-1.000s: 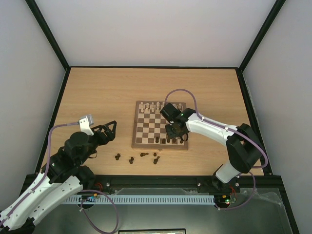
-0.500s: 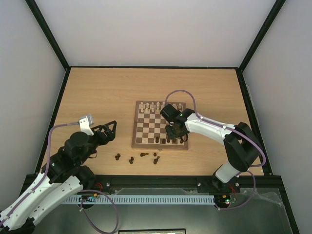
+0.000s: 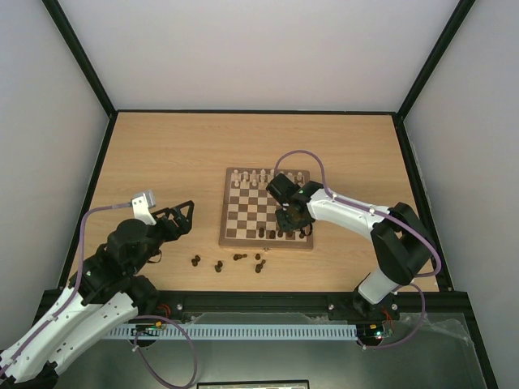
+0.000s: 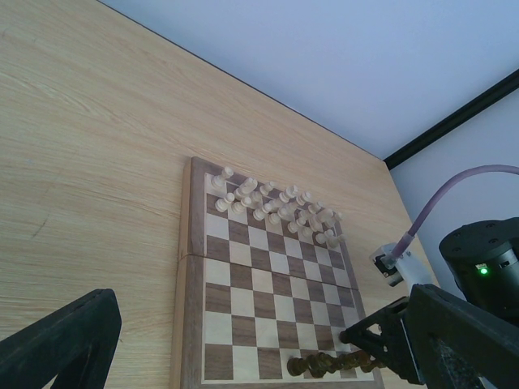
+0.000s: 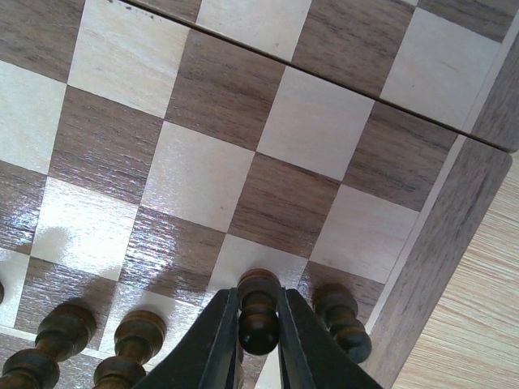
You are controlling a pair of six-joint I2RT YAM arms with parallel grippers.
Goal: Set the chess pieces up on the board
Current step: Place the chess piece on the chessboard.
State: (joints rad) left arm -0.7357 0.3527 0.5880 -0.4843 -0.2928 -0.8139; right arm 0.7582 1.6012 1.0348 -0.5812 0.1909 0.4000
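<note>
Jaws on my right gripper [image 5: 258, 334] are clamped on the slim neck of one dark piece [image 5: 258, 312], low in the centre of the right wrist view, over the last row of the board [image 3: 247, 212] beside its brown border. Its base is hidden, so I cannot tell whether it touches the square. Other dark pieces [image 3: 280, 233] stand close on both sides of it, and a few more lie loose on the table [image 3: 162, 154] below the board in the overhead view. My left gripper [image 3: 182, 217] hangs at the left of that view with its jaws wide apart, holding nothing. The risk I judge greatest is crowding: as my fingers spread or lift, one could brush a neighbour and topple it, perhaps knocking down the row. A piece let go while tilted could also fall on the glossy squares. Pale pieces [image 3: 258, 177] fill the board's upper edge. The table is light wood grain, ringed by pale walls [image 3: 259, 49] and a black frame [image 3: 81, 57].
</note>
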